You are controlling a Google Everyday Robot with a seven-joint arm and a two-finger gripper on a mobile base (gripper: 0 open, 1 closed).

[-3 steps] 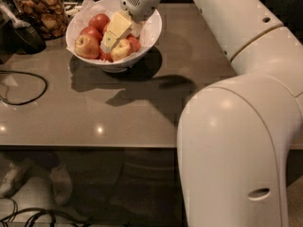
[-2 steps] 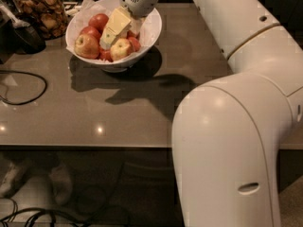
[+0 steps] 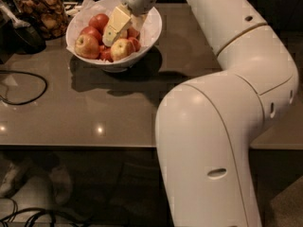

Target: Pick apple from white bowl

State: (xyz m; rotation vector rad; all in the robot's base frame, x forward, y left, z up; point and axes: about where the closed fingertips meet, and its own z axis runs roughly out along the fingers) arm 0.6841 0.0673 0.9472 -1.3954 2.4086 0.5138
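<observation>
Nearest, the big white arm (image 3: pixel 213 141) bends in front of the white bowl (image 3: pixel 116 65). On the table (image 3: pixel 94 112), a black cable (image 3: pixel 28 86) loops left of the bowl. Inside the bowl, the apple (image 3: pixel 121 48) lies at the front among other apples (image 3: pixel 86 45). The gripper (image 3: pixel 120 32) sits just behind it; whether it grips anything, I cannot tell. A jar (image 3: pixel 42 8) stands beyond the bowl, to its left.

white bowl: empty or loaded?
Loaded. The white bowl holds a yellow-red apple near its front rim, with red apples behind it. The gripper reaches down into the bowl among them.
</observation>
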